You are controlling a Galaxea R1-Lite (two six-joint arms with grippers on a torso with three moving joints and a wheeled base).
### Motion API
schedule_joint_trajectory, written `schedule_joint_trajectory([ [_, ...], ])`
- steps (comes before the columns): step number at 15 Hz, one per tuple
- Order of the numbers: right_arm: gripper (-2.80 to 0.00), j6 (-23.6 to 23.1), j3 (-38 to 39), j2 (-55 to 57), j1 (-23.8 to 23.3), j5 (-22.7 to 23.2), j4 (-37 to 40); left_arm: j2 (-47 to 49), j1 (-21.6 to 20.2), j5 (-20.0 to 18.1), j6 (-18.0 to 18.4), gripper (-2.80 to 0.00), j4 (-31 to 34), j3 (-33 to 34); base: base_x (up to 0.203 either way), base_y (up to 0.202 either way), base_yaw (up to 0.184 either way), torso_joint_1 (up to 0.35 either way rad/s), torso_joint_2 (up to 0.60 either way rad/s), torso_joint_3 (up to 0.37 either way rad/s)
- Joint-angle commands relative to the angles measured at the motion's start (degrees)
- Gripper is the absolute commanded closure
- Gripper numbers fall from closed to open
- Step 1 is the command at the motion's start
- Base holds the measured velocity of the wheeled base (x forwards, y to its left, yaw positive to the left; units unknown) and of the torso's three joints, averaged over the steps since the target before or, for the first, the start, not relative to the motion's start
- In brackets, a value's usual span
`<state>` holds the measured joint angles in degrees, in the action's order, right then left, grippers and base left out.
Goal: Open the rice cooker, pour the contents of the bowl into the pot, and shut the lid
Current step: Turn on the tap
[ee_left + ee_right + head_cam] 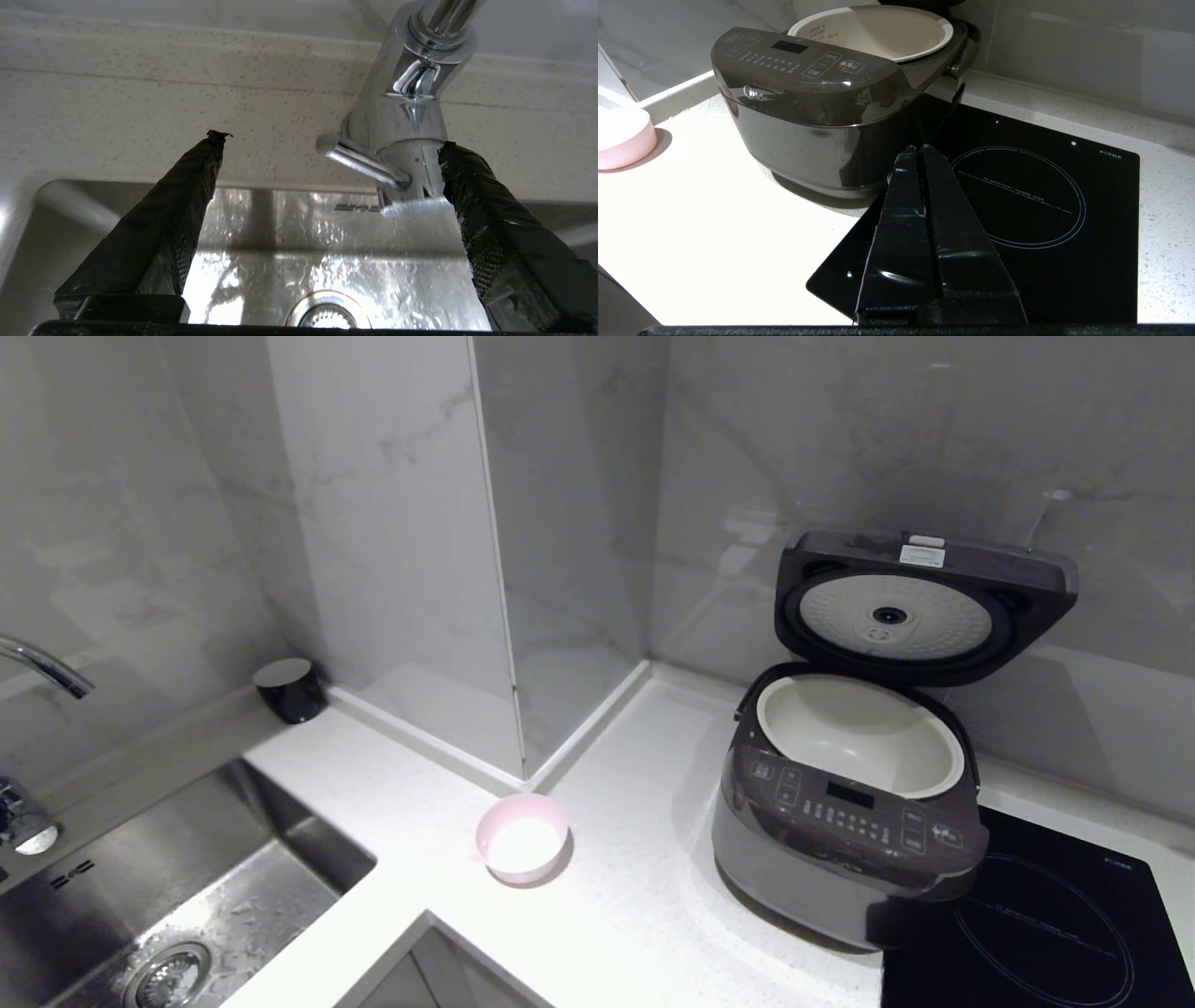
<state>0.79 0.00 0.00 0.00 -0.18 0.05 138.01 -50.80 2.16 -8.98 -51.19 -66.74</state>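
The dark rice cooker (pixel 840 831) stands on the white counter with its lid (pixel 920 602) swung up against the back wall. The cream-white pot (pixel 859 733) inside shows a bare inner wall. To its left sits the pale pink bowl (pixel 521 837), upright on the counter, with a whitish inside; I cannot tell whether anything is in it. Both show in the right wrist view: the cooker (pixel 808 116) and the bowl (pixel 623 140). My left gripper (pixel 331 144) is open and empty over the sink, facing the tap. My right gripper (pixel 917 149) is shut, parked above the hob's near corner. Neither arm shows in the head view.
A steel sink (pixel 177 905) with a drain lies at the left, with a chrome tap (pixel 411 112) behind it. A black hob (pixel 1046 924) lies right of the cooker. A small black cylinder (pixel 291 689) stands at the back wall. A tiled pillar juts out behind the bowl.
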Motion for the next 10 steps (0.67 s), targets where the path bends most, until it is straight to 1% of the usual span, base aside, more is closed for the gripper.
schedule_joint_trajectory([
  [1, 0.0, 0.0, 0.0, 0.0, 0.0, 0.0, 0.0, 1.8, 0.1, 0.1, -0.1, -2.8, -0.3, -1.1, 0.0, 0.0, 0.0, 0.0, 0.0, 0.0],
  [2, 0.0, 0.0, 0.0, 0.0, 0.0, 0.0, 0.0, 2.0, 0.1, 0.3, -0.1, -2.8, -0.3, -1.2, 0.0, 0.0, 0.0, 0.0, 0.0, 0.0],
  [3, 0.0, 0.0, 0.0, 0.0, 0.0, 0.0, 0.0, 2.0, 0.1, 0.3, -0.1, 0.0, -0.3, -1.4, 0.0, 0.0, 0.0, 0.0, 0.0, 0.0],
  [10, 0.0, 0.0, 0.0, 0.0, 0.0, 0.0, 0.0, 2.1, 0.1, 0.3, -0.1, 0.0, -0.3, -1.6, 0.0, 0.0, 0.0, 0.0, 0.0, 0.0],
])
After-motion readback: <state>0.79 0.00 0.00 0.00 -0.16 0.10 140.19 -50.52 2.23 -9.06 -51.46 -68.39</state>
